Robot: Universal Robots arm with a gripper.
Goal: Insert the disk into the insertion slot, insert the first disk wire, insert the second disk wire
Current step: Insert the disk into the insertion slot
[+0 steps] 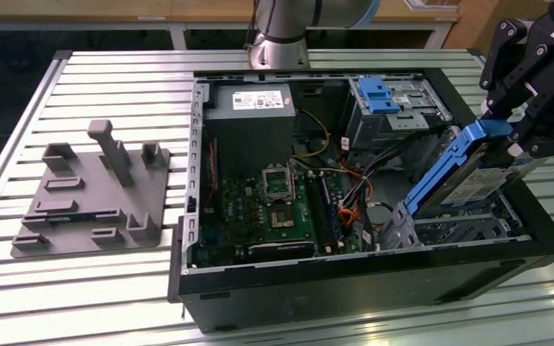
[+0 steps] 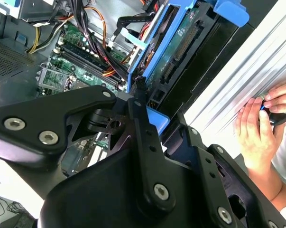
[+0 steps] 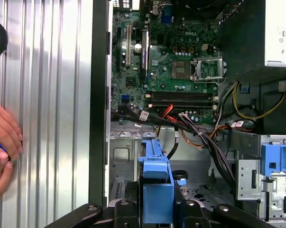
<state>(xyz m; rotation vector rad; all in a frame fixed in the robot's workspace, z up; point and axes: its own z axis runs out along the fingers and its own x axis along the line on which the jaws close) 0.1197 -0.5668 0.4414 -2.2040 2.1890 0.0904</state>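
In the exterior view the disk (image 1: 479, 185), silver with a white label inside a bright blue bracket (image 1: 443, 167), hangs steeply tilted at the open computer case's front right corner. My gripper (image 1: 510, 135) is shut on its upper end. The disk's lower end dips toward the insertion slot (image 1: 462, 229), a grey perforated cage just below it. In the first wrist view the blue bracket (image 3: 156, 186) sits between my fingers, with the cage (image 3: 124, 157) beyond. The second wrist view shows the disk's circuit-board side (image 2: 180, 43). Loose black and orange wires (image 1: 356, 189) lie beside the cage.
A taller grey bay with a blue latch (image 1: 385, 97) stands at the case's back right, with the power supply (image 1: 257, 101) and motherboard (image 1: 277, 209) to its left. A grey fixture (image 1: 94, 194) sits on the slatted table. A person's hands (image 3: 3, 142) rest beside the case.
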